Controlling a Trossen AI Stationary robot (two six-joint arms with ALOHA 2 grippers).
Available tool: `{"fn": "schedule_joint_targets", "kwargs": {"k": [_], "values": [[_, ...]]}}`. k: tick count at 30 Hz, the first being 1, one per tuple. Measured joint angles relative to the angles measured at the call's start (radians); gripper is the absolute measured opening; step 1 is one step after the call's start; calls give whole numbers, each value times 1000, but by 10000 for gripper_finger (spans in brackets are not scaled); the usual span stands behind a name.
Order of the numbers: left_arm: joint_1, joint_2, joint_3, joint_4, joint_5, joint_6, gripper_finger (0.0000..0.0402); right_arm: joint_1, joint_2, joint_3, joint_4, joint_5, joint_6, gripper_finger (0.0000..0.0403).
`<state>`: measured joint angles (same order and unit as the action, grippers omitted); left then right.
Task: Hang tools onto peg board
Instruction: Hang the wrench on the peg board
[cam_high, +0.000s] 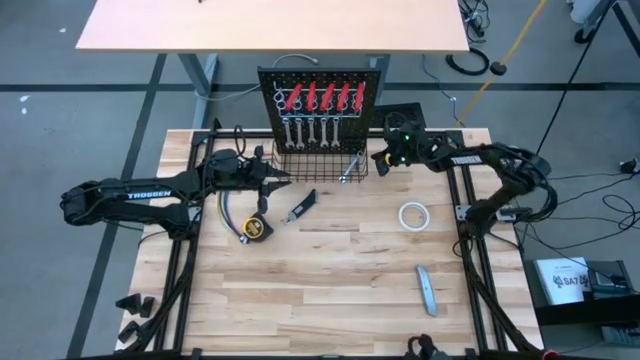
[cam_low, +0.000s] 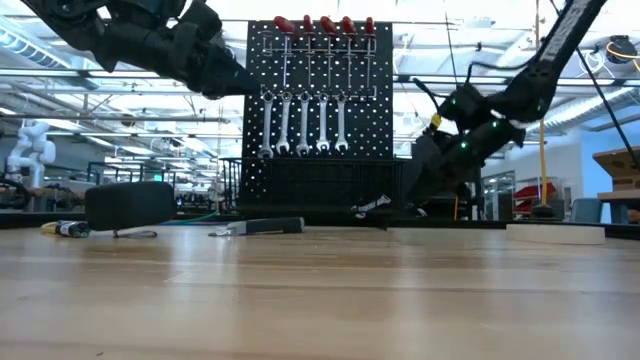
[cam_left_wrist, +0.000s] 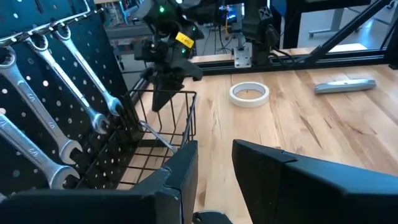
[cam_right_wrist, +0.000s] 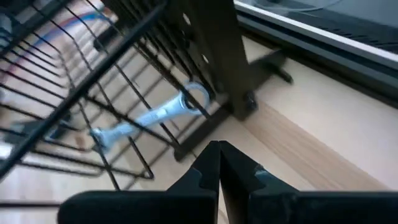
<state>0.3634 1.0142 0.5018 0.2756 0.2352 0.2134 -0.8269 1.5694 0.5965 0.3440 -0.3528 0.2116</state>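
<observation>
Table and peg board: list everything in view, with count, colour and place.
peg board: one, black, upright at the table's far edge
red-handled tools: five, hung along its top row
wrenches: five, silver, hung beneath them
loose wrench: one, silver, at the basket's right end
wire basket: one, black, at the board's base
tape measure: one, yellow, left of centre
knife: one, black-handled, beside it
tape roll: one, white, right
grey bar: one, near right
left gripper: by the basket's left end
right gripper: shut, by the loose wrench

A bundle of coloured wires (cam_high: 229, 211) lies near the table's (cam_high: 330, 290) left edge. Beyond its far edge stands a tan desk (cam_high: 270, 25).
</observation>
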Motion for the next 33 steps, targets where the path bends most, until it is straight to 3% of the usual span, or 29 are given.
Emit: {"fn": "schedule_joint_targets", "kwargs": {"k": [13, 18, 27, 33], "values": [[1, 10, 0, 0, 0, 1, 107, -32, 167, 4, 243, -74, 66, 0], [2, 19, -1, 1, 0, 2, 107, -31, 218, 40, 243, -125, 51, 0], [3, 21, -1, -3, 0, 11, 107, -31, 233, 47, 303, -119, -1, 0], [4, 21, -1, -4, 0, 12, 107, -31, 233, 47, 340, -168, -18, 0]]}}
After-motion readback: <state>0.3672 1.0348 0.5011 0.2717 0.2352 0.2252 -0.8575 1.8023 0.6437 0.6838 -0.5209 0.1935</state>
